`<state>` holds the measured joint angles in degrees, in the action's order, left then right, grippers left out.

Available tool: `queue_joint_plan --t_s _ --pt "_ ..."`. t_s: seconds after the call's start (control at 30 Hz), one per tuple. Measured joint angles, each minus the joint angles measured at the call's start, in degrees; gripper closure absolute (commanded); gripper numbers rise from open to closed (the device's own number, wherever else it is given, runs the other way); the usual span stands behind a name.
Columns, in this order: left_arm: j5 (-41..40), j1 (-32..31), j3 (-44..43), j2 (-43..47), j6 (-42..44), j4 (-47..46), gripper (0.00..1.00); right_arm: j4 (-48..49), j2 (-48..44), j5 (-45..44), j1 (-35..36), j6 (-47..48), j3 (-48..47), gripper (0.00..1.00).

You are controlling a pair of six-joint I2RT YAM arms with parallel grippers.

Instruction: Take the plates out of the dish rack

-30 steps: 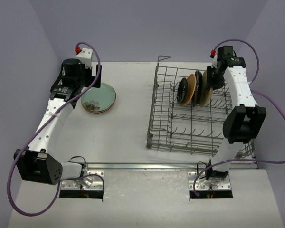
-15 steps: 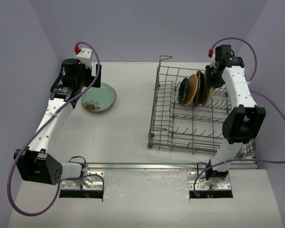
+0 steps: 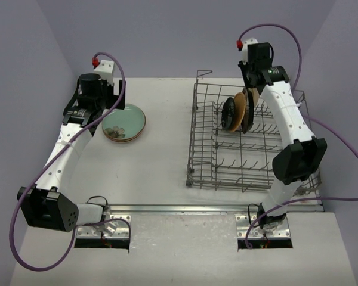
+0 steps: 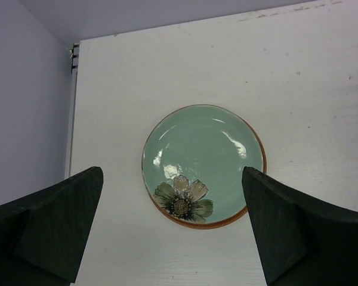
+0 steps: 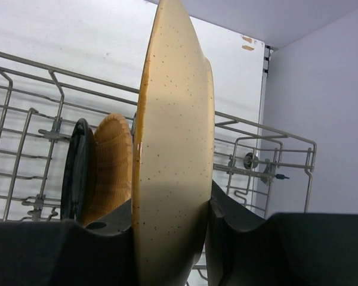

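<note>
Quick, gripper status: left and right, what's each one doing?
Left gripper: open, holding nothing, above the green plate.
Right gripper: shut on a tan speckled plate, above the dish rack.

The left arm [image 3: 62, 143] folds back at an elbow low on the near left. Its white forearm reaches forward to a wrist that points the left claw [image 4: 172, 173] forward and slightly down. The claw's dark fingers [image 4: 53, 226] stand wide apart and hold nothing. The right arm [image 3: 286, 113] bends at a dark elbow on the right. It stretches far forward, leaning slightly left, with its wrist raised at the far end. The right claw [image 5: 170, 214] is clamped on the lower edge of a speckled cream plate [image 5: 173, 119], which stands upright between the fingers.
</note>
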<state>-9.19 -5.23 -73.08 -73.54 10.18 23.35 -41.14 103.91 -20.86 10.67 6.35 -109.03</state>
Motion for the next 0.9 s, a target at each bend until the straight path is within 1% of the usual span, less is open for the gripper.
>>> queue_joint_plan --t_s 0.23,0.37,0.5,0.7,0.8,0.9 --pt "0.9 0.0 -0.6 0.0 -2.2 0.2 0.0 1.2 -1.5 0.7 0.0 1.8 -1.0 1.0" --pt "3.9 0.0 -3.0 0.0 -4.3 0.5 0.0 2.1 -5.9 3.3 0.0 1.9 -1.6 1.0" --pt "7.5 0.0 -4.5 0.1 -6.7 0.0 0.0 4.4 -11.8 8.8 0.6 -0.1 -4.1 1.0" --pt "16.5 0.3 -4.5 1.9 -9.1 -0.4 0.0 2.8 -19.0 17.8 1.8 -4.3 -4.9 1.0" --pt "22.0 0.4 -4.5 3.2 -10.5 -0.5 0.0 2.1 -19.7 23.2 1.5 -7.0 -5.0 1.0" --pt "26.0 0.4 -4.7 3.7 -12.0 -0.3 0.0 1.4 -19.5 26.5 1.4 -8.3 -4.2 1.0"
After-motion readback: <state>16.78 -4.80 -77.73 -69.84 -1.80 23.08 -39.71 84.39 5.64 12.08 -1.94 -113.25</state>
